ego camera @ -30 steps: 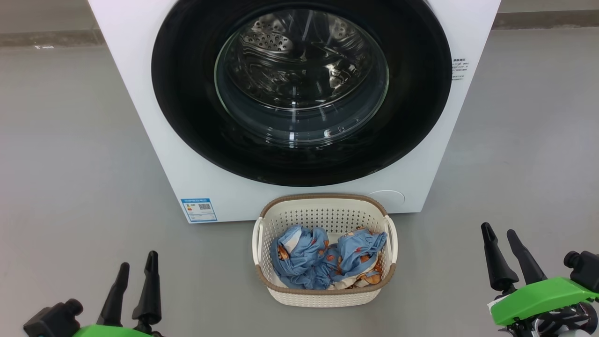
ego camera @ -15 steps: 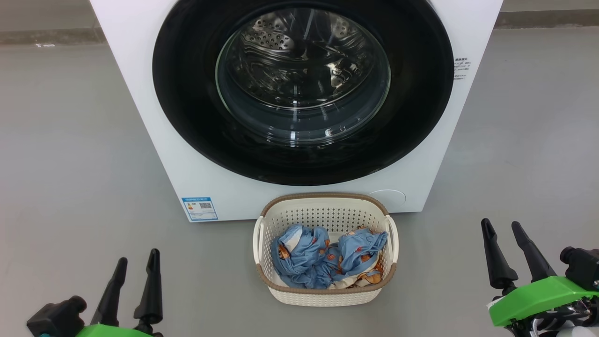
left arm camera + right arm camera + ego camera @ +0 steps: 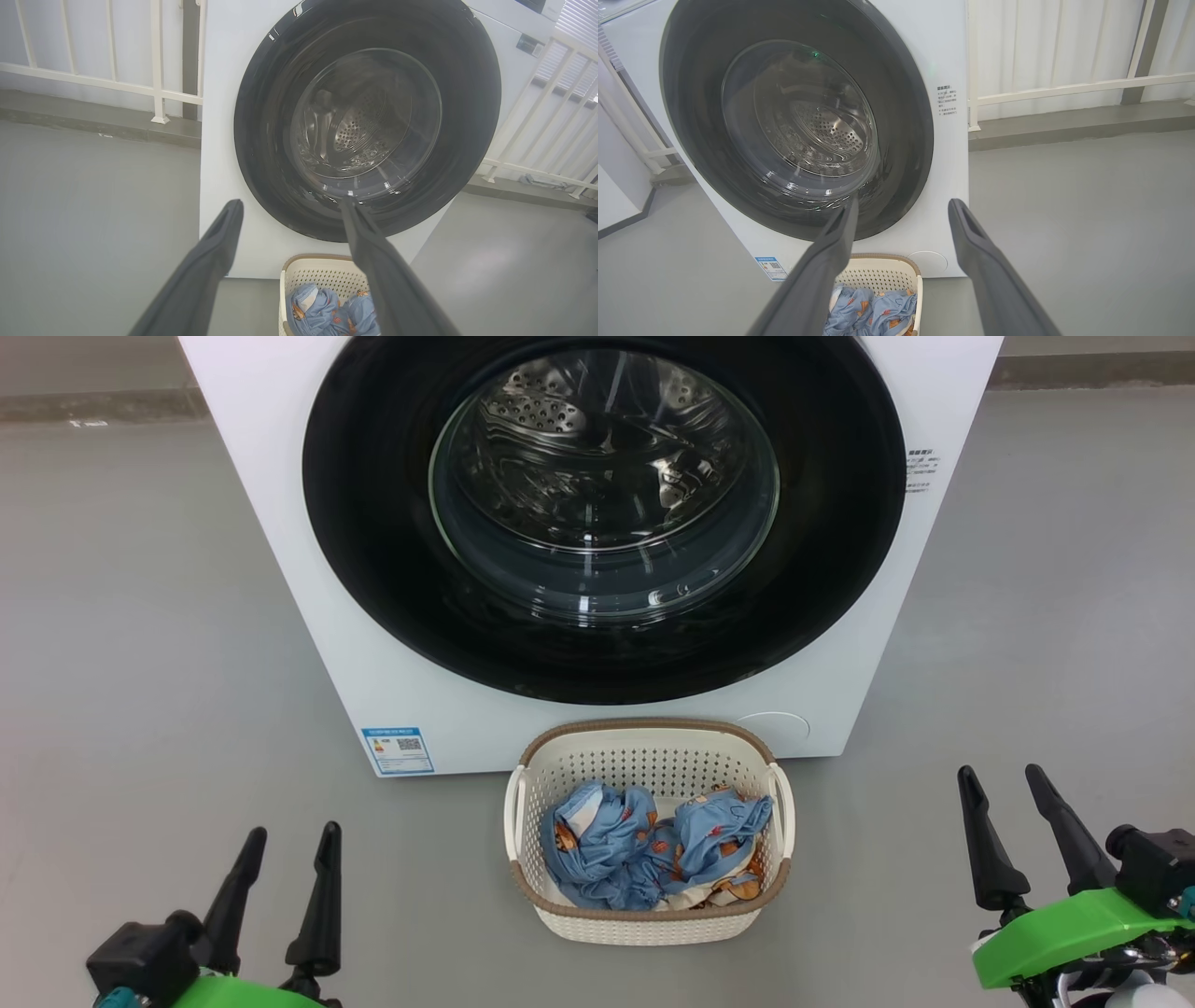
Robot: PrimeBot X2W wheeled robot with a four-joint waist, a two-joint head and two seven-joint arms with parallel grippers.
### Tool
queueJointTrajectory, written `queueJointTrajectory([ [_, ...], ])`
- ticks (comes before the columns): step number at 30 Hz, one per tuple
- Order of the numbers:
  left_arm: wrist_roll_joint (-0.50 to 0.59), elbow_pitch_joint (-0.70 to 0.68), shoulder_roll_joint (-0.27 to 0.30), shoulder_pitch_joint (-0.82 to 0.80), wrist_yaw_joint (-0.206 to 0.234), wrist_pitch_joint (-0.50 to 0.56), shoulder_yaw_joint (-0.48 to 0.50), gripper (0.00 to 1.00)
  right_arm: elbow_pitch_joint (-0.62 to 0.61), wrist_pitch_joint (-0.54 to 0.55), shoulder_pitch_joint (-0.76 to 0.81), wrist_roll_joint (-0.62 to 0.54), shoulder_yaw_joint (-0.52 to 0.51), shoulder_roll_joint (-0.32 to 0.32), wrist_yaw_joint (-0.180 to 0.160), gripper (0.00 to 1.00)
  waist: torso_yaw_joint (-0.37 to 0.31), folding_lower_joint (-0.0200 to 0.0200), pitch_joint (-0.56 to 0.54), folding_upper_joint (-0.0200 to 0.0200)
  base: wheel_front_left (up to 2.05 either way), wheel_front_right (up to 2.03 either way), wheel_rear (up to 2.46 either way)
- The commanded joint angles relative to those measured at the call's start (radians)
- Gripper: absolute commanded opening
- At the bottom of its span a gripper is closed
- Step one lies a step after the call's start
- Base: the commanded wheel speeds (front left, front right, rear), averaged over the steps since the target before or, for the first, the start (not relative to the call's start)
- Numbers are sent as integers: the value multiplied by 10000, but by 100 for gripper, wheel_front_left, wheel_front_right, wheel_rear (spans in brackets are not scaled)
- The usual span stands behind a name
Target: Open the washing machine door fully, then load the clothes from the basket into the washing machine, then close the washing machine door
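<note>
Since 1 s ago L gripper (image 3: 292, 829) slid inward and up; R gripper (image 3: 999, 770) rose a bit. I see door (image 3: 373, 541) shut on washer (image 3: 280, 569), well ahead of both jaws. Basket (image 3: 644, 726) sits btwn my grippers, close to washer front, clothes (image 3: 644, 859) inside. Both jaws spread, holding nothing.

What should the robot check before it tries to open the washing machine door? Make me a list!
1. Washing machine door shut, so opening comes first: ok.
2. Left gripper open, holding nothing: ok.
3. Right gripper open, holding nothing: ok.
4. Clothes all inside the basket: ok.
5. Basket out of the door's swing path: cannot tell; it sits close in front of the door.
6. Place to grab the door found: cannot tell.
</note>
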Motion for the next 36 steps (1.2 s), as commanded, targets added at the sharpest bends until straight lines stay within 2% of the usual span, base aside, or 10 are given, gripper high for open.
queueJointTrajectory([
  [1, 279, -297, 286, -466, 68, -141, 248, 100, -336, -155, -124, -359, 148, -192, 54, 100, -7, 0, 3, -1, 0, 0, 0],
  [8, 799, -194, 395, -510, 595, -194, 372, 100, -377, -362, -55, -1163, 54, -145, 58, 100, -54, 0, -1, -1, 0, 0, 0],
  [18, 713, -112, 412, -469, 783, -25, 366, 100, -378, -417, 234, -986, -550, 134, 58, 100, -22, 0, -51, -1, 0, 0, 0],
  [36, 968, -75, 621, -463, 1052, 86, 167, 100, -485, -371, 188, -963, -607, 183, 58, 100, -66, 0, -102, -1, 8, 9, -17],
])
